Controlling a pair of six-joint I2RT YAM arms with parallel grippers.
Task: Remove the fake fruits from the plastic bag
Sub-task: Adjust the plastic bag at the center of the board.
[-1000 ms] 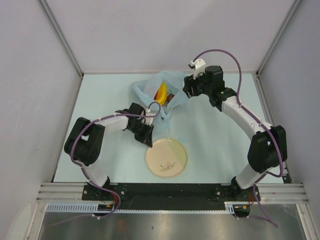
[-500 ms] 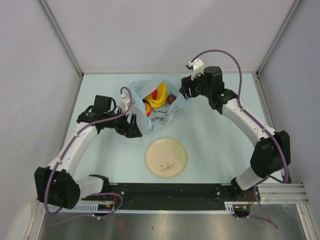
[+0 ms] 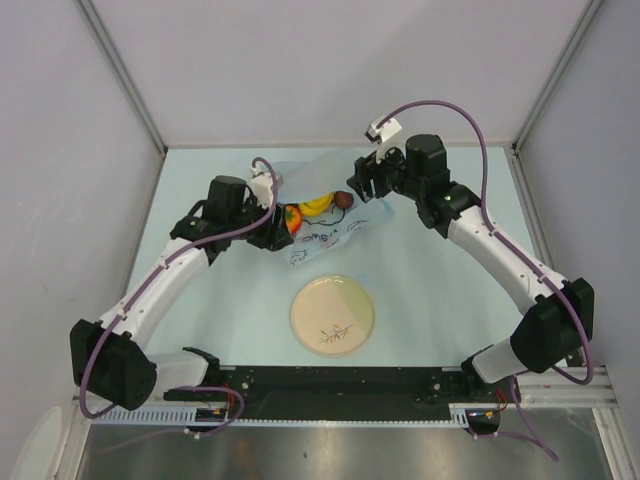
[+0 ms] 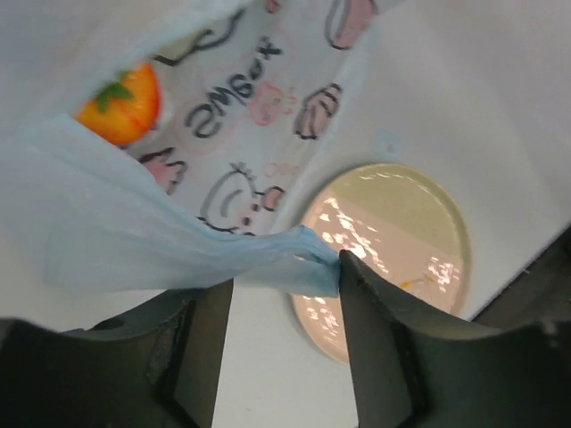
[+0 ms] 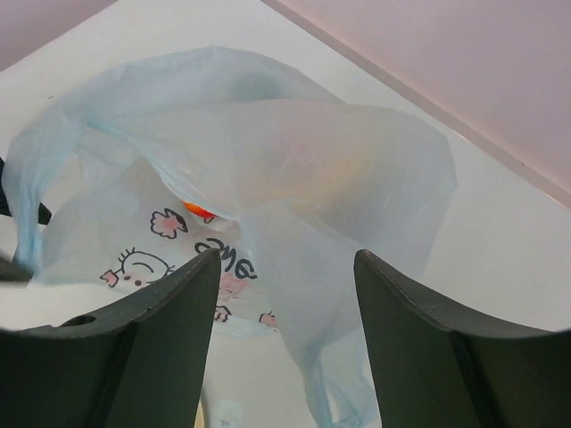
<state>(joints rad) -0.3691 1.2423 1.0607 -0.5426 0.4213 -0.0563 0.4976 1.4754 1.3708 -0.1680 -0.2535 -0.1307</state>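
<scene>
Bag (image 5: 294,169): thin plastic, see-through, crinkly, soft shine. Orange fruit (image 4: 123,107): smooth, shiny plastic. Plate (image 4: 415,223): smooth, glossy, bright glints. Table (image 3: 450,290): flat, matt, smooth.

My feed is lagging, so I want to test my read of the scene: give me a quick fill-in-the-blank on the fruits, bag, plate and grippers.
1. The yellow fruit beside the dark fruit is a ____.
2. The plate bears a drawing of a ____.
3. Between the fingers of the left gripper runs a fold of the ____.
4. The right gripper has its jaws ____.
Missing words: banana; twig; plastic bag; open.
</scene>
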